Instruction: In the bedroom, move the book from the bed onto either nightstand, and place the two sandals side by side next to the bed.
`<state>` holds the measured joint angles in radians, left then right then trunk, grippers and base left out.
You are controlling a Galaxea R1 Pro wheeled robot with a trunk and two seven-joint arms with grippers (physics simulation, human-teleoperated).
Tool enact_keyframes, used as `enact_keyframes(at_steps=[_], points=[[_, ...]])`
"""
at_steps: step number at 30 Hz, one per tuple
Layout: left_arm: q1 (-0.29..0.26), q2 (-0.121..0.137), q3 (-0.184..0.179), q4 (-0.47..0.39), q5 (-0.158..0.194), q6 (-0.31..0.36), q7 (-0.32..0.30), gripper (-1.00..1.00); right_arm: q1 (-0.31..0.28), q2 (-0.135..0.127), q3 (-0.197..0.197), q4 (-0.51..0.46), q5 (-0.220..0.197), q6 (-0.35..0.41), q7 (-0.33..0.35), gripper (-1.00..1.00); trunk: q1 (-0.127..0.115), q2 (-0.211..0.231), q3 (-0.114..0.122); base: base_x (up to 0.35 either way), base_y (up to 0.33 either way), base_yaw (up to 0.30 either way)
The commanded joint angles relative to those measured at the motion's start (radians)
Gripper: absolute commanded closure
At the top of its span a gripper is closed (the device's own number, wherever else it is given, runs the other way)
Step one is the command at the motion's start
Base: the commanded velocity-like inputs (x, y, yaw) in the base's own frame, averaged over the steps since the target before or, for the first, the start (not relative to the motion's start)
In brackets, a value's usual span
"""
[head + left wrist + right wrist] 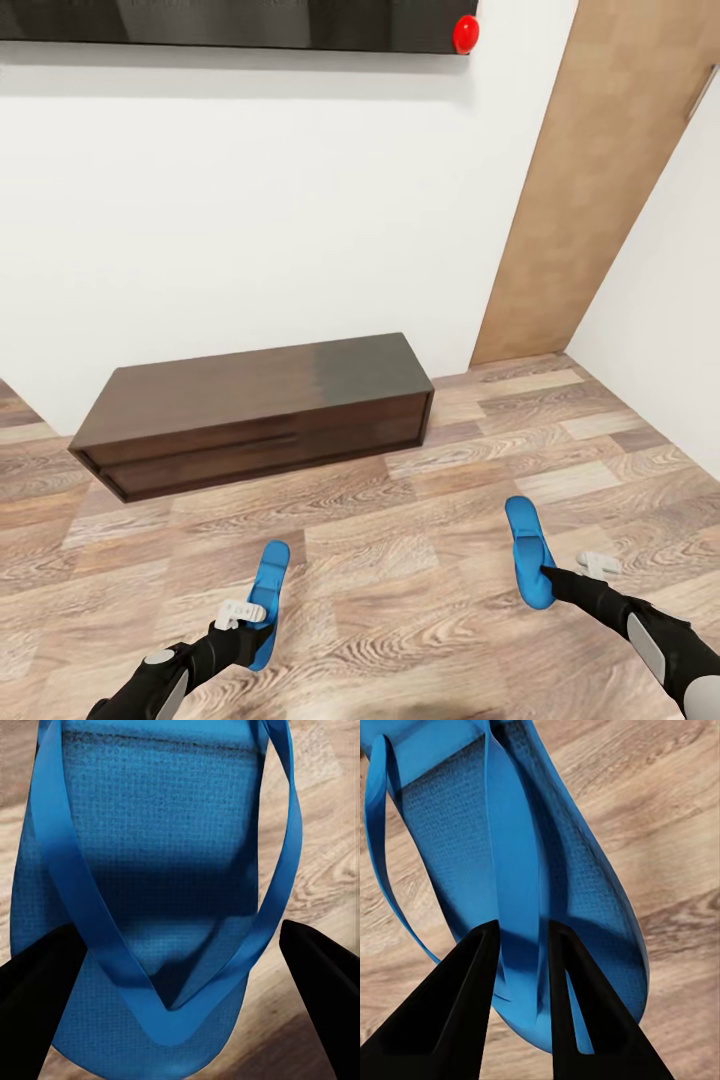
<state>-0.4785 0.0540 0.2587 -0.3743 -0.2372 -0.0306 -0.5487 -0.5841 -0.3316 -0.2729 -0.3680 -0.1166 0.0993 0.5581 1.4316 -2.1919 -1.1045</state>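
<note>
Two bright blue sandals are held above the wood-plank floor [400, 520]. The left sandal [270, 580] is turned on edge, and my left gripper [252, 628] is spread wide about its strap near one end. In the left wrist view the sandal [150, 832] lies between the two spread fingers [37, 1005]. The right sandal [525, 545] hangs from my right gripper [550, 578]. In the right wrist view the gripper [523, 930] is shut on a strap of that sandal [450, 847]. The book, the bed and the nightstand are out of view.
A long low dark brown bench [260, 410] stands against the white wall ahead. A brown wooden door [600, 180] is at the right, beside another white wall. A dark panel [230, 20] with a red ball [465, 33] hangs at the top.
</note>
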Motion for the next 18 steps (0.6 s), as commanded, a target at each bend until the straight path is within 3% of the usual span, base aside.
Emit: enact_keyframes(at_steps=[1, 6, 15, 18], points=[[0.0, -0.001, 0.008, 0.0, -0.011, -0.003, -0.006, 1.0, 0.0, 0.0, -0.005, 0.0, -0.011, 0.011, 0.008, 1.0, -0.004, 0.007, 0.002, 0.0, 0.0, 0.0], [-0.001, -0.002, 0.007, 0.0, -0.011, -0.003, -0.006, 1.0, 0.0, 0.0, -0.005, 0.0, -0.011, 0.011, 0.008, 1.0, -0.023, 0.042, 0.018, 0.0, 0.0, 0.0], [0.0, -0.002, 0.007, 0.0, -0.013, -0.003, -0.007, 1.0, 0.0, 0.0, -0.004, 0.0, -0.011, 0.011, 0.008, 1.0, -0.023, 0.042, 0.018, 0.0, 0.0, 0.0], [0.0, -0.002, 0.007, 0.0, -0.013, -0.003, -0.007, 1.0, 0.0, 0.0, -0.003, 0.0, -0.011, 0.011, 0.008, 1.0, -0.035, 0.063, 0.028, 0.0, 0.0, 0.0]])
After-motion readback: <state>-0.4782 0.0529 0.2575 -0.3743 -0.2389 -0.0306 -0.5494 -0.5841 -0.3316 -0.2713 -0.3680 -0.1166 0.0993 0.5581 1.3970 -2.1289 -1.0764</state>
